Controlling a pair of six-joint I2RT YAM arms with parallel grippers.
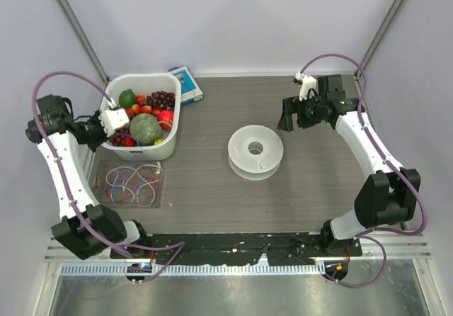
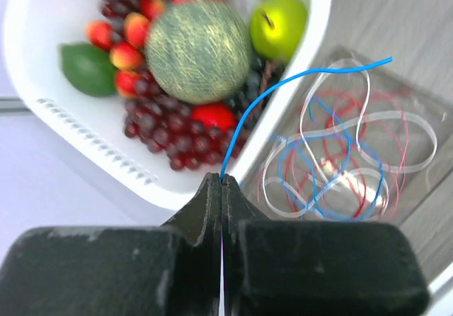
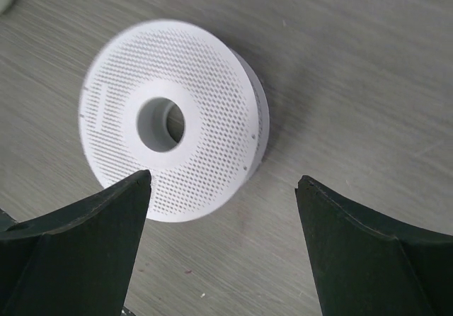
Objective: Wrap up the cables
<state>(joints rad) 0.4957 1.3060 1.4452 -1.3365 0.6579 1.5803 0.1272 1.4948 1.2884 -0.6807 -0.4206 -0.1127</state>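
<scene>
The cables [image 2: 340, 153] are thin, light and floppy, and are best pinched at an end. They lie tangled in a clear tray [image 1: 159, 197], near left on the flat table [image 1: 212, 188]. The left end effector [image 2: 221, 185] is pinched on the blue cable [image 2: 283, 86]. The right end effector [image 3: 223, 181], fingers far apart, hangs over the white spool [image 3: 212, 103], with room around.

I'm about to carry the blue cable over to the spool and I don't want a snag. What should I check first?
1. Left gripper shut on blue cable: ok.
2. Blue cable free of the other cables in the tray: cannot tell.
3. Blue cable clear of the basket: cannot tell; it crosses the rim in the left wrist view.
4. Spool lying flat, nothing wound on it: ok.
5. Right gripper open, facing the spool: ok.
</scene>
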